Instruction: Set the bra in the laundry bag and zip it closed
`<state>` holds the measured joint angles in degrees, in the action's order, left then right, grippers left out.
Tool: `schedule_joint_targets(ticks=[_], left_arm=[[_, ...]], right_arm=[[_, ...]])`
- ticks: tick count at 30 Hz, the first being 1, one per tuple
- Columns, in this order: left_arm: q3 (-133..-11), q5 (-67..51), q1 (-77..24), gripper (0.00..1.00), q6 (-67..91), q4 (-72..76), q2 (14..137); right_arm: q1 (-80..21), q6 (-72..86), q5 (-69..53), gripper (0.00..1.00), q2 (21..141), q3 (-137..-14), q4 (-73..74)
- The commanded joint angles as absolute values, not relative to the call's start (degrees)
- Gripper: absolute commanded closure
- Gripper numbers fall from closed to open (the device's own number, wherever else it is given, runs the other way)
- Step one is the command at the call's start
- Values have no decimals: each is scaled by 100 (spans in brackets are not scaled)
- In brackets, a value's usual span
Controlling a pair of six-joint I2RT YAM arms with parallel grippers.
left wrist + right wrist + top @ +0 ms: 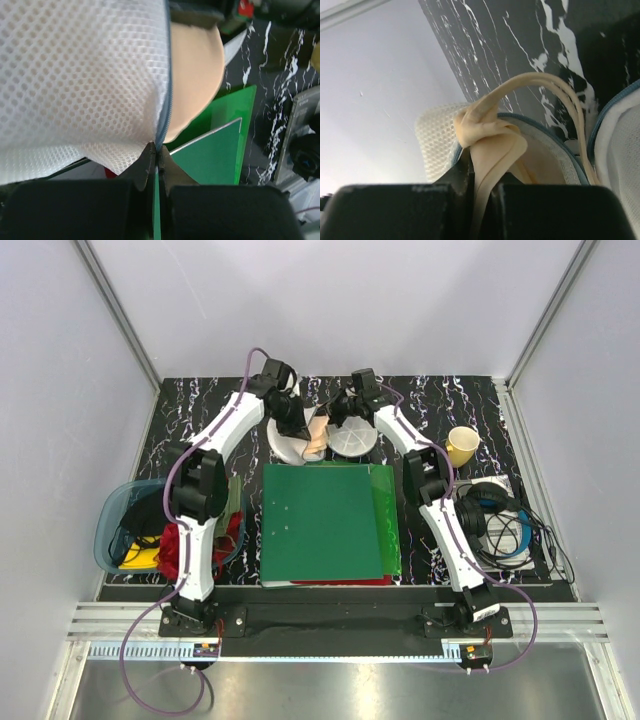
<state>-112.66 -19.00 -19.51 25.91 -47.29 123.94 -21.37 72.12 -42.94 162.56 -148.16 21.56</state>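
Note:
The white mesh laundry bag (pixel 290 443) lies open at the back of the table, its two halves side by side. The peach bra (pixel 316 437) sits between them, partly inside. My left gripper (pixel 292 420) is shut on the bag's blue-zippered rim; in the left wrist view the mesh (pixel 80 85) fills the left half of the frame with a bra cup (pixel 195 75) behind it. My right gripper (pixel 340 412) is shut on a bunched bra strap (pixel 490 150) over the bag's opening (pixel 545 150).
A green folder (pixel 320 520) lies in front of the bag. A yellow mug (pixel 462 445) stands at the right, with headphones and cables (pixel 500 520) nearer. A blue tub (pixel 125 525) and red cloth (pixel 232 532) are at the left.

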Motion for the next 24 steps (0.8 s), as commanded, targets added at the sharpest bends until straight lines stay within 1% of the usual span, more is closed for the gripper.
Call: schedule_joint_targets(ticks=[1, 4, 5, 6, 7, 9, 10, 11, 13, 14, 16, 17, 20, 24], left_arm=[[-10787, -2303, -1934, 100, 2400, -4466, 11919], [-10521, -2346, -1863, 100, 2285, -4324, 11672], [-10477, -2425, -1802, 85, 2224, -4246, 11646], [-10503, -2443, -1784, 79, 2224, -4228, 11680], [-10529, -2461, -1775, 60, 2224, -4175, 11681], [-10591, -2391, -1723, 47, 2259, -4105, 11628], [-10600, -2382, -1688, 39, 2267, -4009, 11576], [-10582, -2225, -1609, 35, 2337, -3973, 11506], [-10495, -1988, -1504, 35, 2434, -3876, 11278], [-10451, -1612, -1329, 42, 2626, -3902, 11233], [-10240, -1424, -1082, 50, 2908, -4016, 11197], [-10178, -1354, -829, 56, 3135, -4086, 11249], [-10037, -1258, -598, 61, 3217, -4157, 11547], [-10414, -1178, -527, 65, 3427, -4438, 12198]], right_arm=[[-2215, 7725, -4043, 100, 16426, -15231, 1136], [-2189, 7656, -4104, 100, 16681, -15565, 976], [-2215, 7525, -4148, 100, 16647, -15409, 862], [-2232, 7463, -4175, 100, 16577, -15233, 783], [-2285, 7418, -4192, 100, 16550, -15171, 739], [-2338, 7269, -4227, 100, 16471, -15021, 686], [-2381, 7242, -4228, 100, 16453, -14977, 677], [-2399, 7181, -4245, 100, 16444, -14950, 633], [-2417, 7128, -4228, 100, 16401, -14880, 633], [-2426, 7111, -4210, 100, 16383, -14845, 624], [-2426, 7084, -4201, 100, 16365, -14818, 633], [-2426, 7075, -4201, 100, 16357, -14827, 633], [-2452, 7049, -4201, 100, 16348, -14827, 633], [-2478, 6987, -4219, 100, 16286, -14722, 642]])
